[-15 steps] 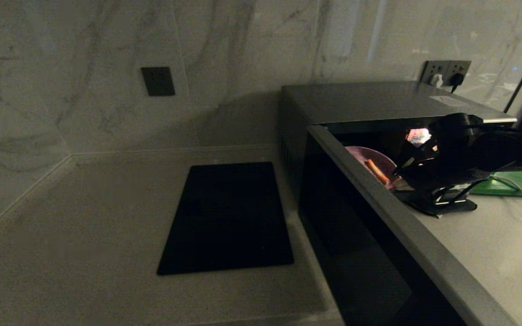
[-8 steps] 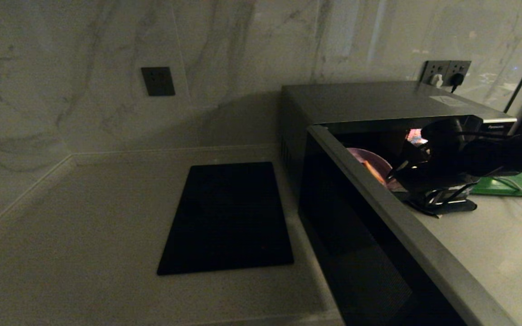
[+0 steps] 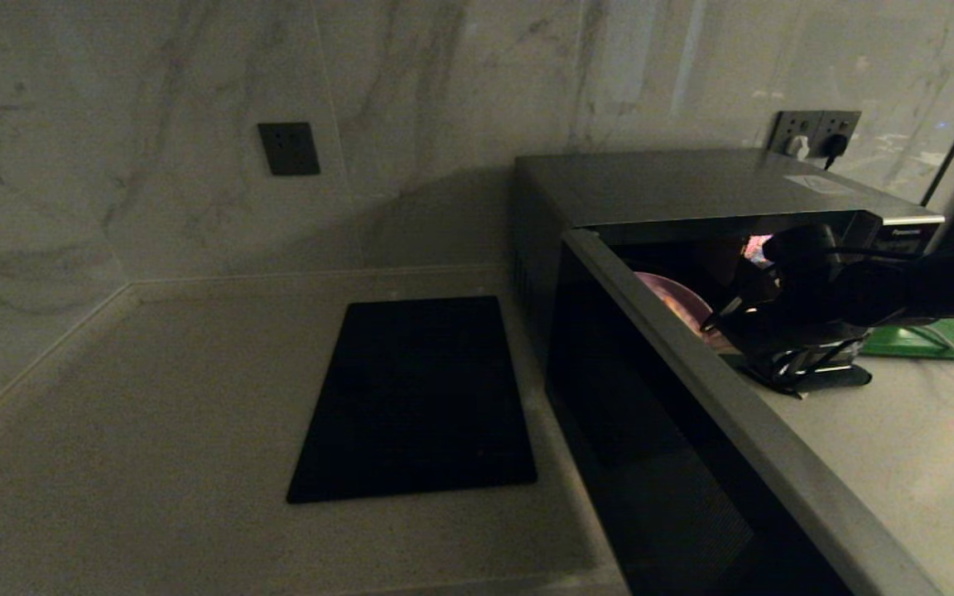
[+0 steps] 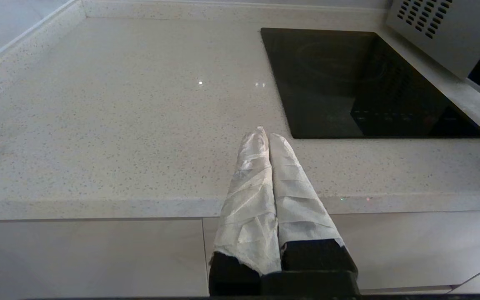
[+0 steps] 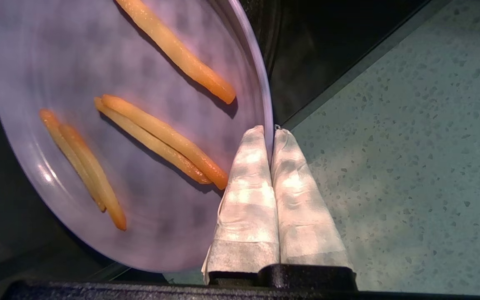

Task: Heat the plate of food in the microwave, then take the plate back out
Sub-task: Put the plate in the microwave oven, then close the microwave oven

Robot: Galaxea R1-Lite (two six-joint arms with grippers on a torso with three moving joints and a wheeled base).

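Note:
The microwave (image 3: pixel 692 186) stands at the right of the counter with its door (image 3: pixel 676 430) swung wide open toward me. The light-purple plate of food (image 5: pixel 111 137) carries several orange-tan sticks and sits partly inside the dark cavity, tilted. From the head view only part of that plate (image 3: pixel 676 300) shows behind the door's top edge. My right gripper (image 5: pixel 270 132) is shut on the plate's rim, one wrapped finger on each side. My left gripper (image 4: pixel 265 135) is shut on nothing, hovering over the counter's front edge, away from the microwave.
A flat black slab (image 3: pixel 419 397) lies on the counter left of the microwave. A green board (image 3: pixel 941 335) lies behind my right arm at the far right. Wall sockets with plugs (image 3: pixel 815 132) sit behind the microwave. Speckled counter (image 5: pixel 411 166) lies below the right gripper.
My right arm has barely moved, still holding the plate at the microwave cavity behind the open door. The left arm has stayed still.

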